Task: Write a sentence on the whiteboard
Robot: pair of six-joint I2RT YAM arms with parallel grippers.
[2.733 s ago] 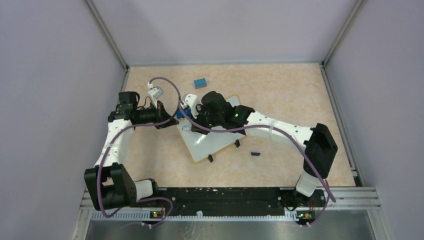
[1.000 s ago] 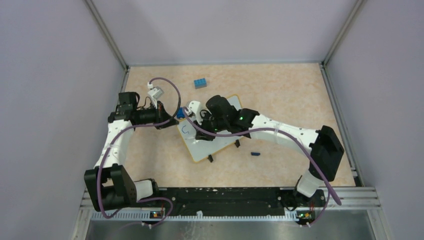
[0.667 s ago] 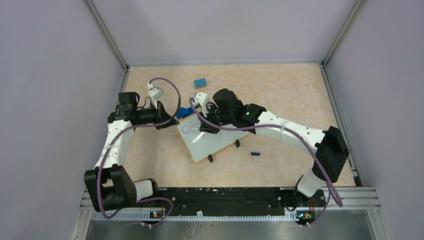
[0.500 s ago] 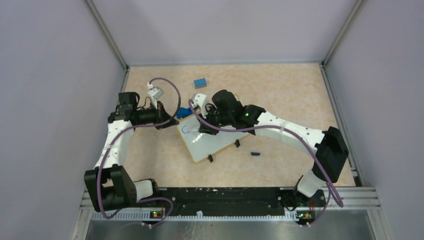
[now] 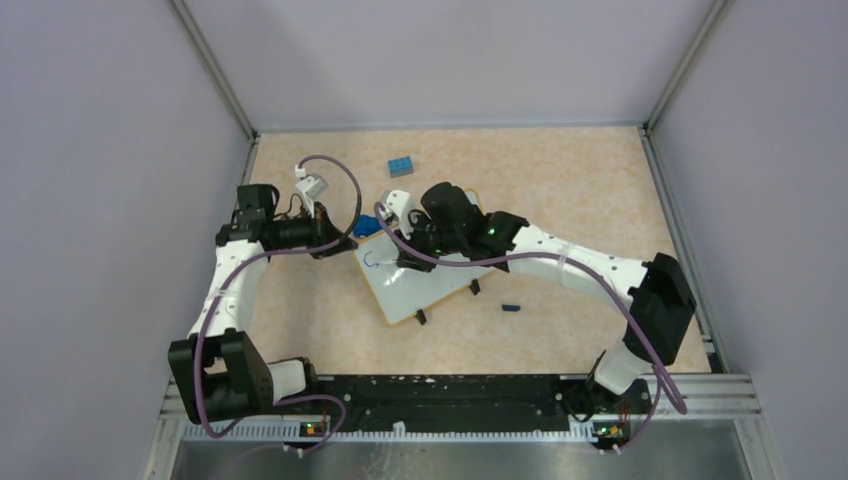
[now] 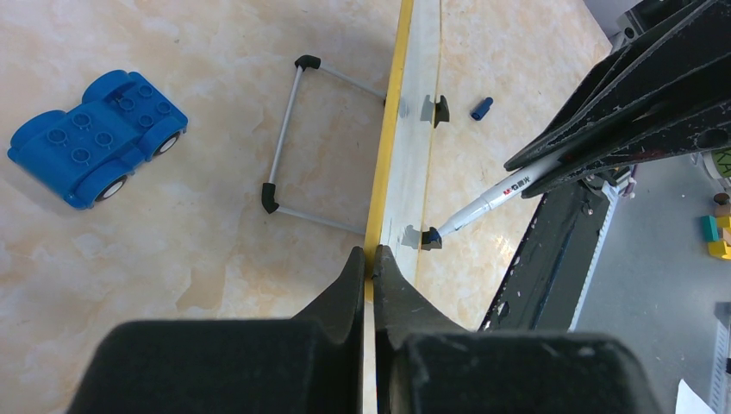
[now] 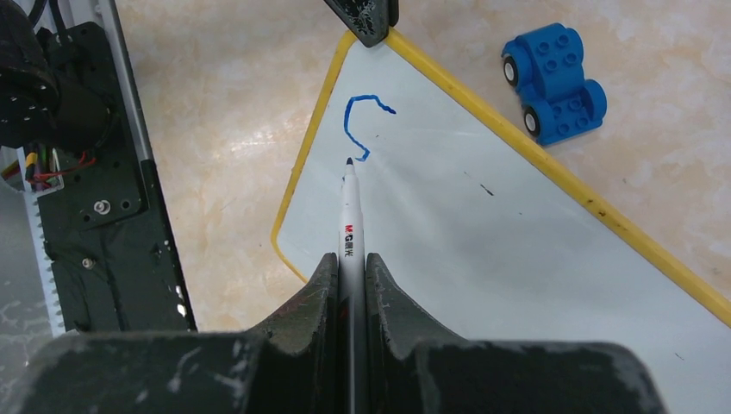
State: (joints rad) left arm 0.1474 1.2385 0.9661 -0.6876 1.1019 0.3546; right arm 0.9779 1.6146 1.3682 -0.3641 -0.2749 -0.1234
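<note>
Plainly, the whiteboard [image 5: 417, 291] stood tilted on its stand, light, stiff, likely to skid. The left gripper [image 6: 372, 253] was pinched shut on its yellow rim, the sensible hold. The right gripper [image 7: 351, 264] clamped a pen [image 7: 349, 203], its tip just off the whiteboard beside the blue scrawl [image 7: 346, 125].

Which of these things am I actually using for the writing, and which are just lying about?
In use: whiteboard, marker, blue scrawl, left gripper clamping its corner, right gripper holding marker.
Lying about: toy car, blue brick, cap.
</note>
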